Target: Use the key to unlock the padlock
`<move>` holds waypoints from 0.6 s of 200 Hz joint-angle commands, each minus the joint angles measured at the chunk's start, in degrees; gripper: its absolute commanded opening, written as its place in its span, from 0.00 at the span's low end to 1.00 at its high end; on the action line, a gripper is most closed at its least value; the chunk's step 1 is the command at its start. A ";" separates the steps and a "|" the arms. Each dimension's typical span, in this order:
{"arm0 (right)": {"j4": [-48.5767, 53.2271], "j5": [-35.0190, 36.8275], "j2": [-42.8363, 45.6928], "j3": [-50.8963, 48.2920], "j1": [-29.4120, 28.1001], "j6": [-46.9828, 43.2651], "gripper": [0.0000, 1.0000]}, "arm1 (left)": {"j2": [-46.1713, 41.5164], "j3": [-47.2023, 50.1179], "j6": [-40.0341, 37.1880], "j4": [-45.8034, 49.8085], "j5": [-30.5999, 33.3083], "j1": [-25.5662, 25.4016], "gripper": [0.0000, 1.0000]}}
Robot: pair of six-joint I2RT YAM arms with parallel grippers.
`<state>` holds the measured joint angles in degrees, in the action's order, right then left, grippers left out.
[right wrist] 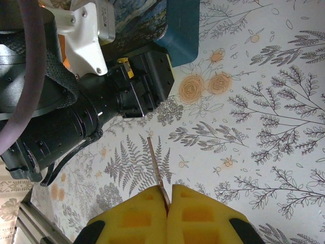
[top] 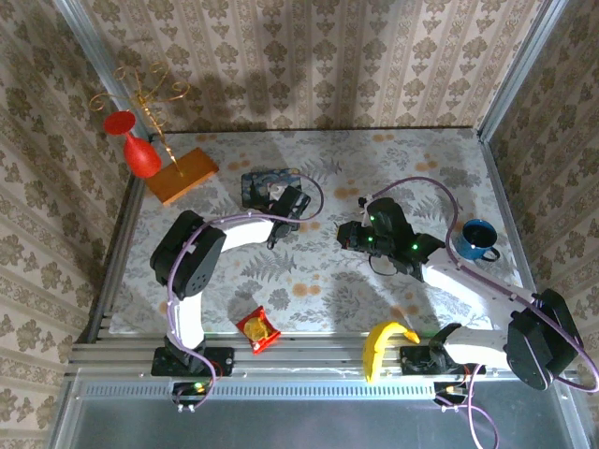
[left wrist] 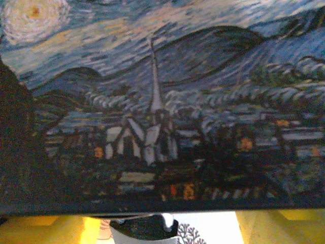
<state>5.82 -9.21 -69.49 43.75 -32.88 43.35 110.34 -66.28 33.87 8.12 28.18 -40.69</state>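
Note:
The padlock (left wrist: 144, 226) is a small dark grey and silvery lump at the bottom of the left wrist view, just in front of the blue starry-night tin (left wrist: 162, 101). It lies between my left gripper's yellow pads (left wrist: 45, 231), which stand wide apart and do not clamp it. From above, the left gripper (top: 285, 208) sits at the tin's (top: 267, 182) near edge. My right gripper (right wrist: 167, 203) is shut on a thin coppery key (right wrist: 156, 168), whose blade points toward the left arm's wrist (right wrist: 76, 117). In the top view the right gripper (top: 351, 234) hovers right of the left one.
A blue mug (top: 478, 239) stands at the right. A banana (top: 382, 344) and a red snack packet (top: 257, 329) lie near the front edge. A red goblet (top: 140, 150) and a wooden block (top: 182, 175) with a gold wire stand sit at the back left.

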 commanded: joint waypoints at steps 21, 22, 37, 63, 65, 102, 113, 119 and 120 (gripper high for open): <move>-2.00 -0.02 -0.74 0.20 0.28 0.42 0.00 | 1.78 -1.48 0.67 0.37 1.18 0.87 0.63; -2.02 -0.02 -0.78 0.20 0.28 0.37 0.00 | 1.79 -1.44 0.72 0.39 1.17 0.87 0.63; -2.09 -0.10 -0.71 0.11 0.28 0.50 0.00 | 1.80 -1.33 0.77 -0.35 0.76 0.97 0.62; -2.15 -0.10 -0.79 0.20 0.28 0.42 0.00 | 1.80 -1.48 0.50 -1.43 0.38 1.11 0.59; -2.18 -0.10 -0.81 0.20 0.28 0.39 0.00 | 1.80 -1.53 0.50 -1.44 0.38 1.06 0.59; -2.48 -0.10 -0.77 0.02 0.28 0.59 0.00 | 2.33 -2.24 0.27 -0.92 0.56 1.15 0.56; -2.55 -0.23 -0.81 0.02 0.32 0.59 0.00 | 2.33 -2.32 0.39 -0.83 0.56 1.14 0.56; -2.57 -0.19 -0.80 -0.03 0.28 0.59 0.00 | 2.33 -2.28 0.41 -0.87 0.56 1.16 0.53; -2.62 -0.19 -0.77 -0.05 0.28 0.59 0.00 | 2.33 -2.27 0.41 -0.89 0.56 1.15 0.53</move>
<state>4.49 -9.39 -69.87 43.75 -32.86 43.55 111.70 -66.96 33.87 7.25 28.18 -40.03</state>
